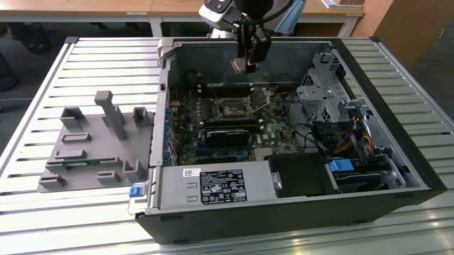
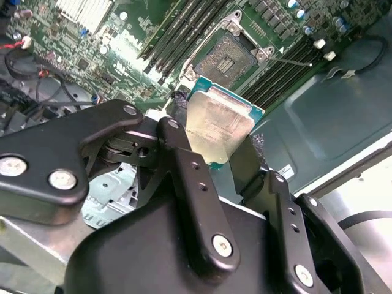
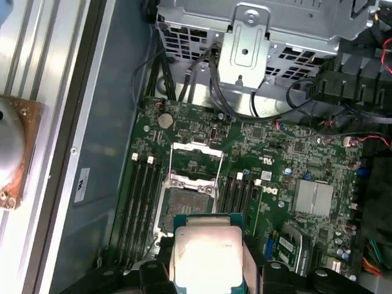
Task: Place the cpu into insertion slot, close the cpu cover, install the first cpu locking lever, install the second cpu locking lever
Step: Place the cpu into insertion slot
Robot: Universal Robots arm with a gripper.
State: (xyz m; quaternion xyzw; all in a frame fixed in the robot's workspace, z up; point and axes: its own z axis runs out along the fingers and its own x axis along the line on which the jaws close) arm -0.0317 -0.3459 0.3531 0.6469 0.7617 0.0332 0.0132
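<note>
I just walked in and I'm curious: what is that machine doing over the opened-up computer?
A robot arm's gripper is holding the cpu, a small square chip, pinched between two black fingers. It hangs in the air above the green motherboard inside the open computer case. The insertion slot below is empty and the cpu cover stands open beside it, so the chip is not yet seated.
</note>
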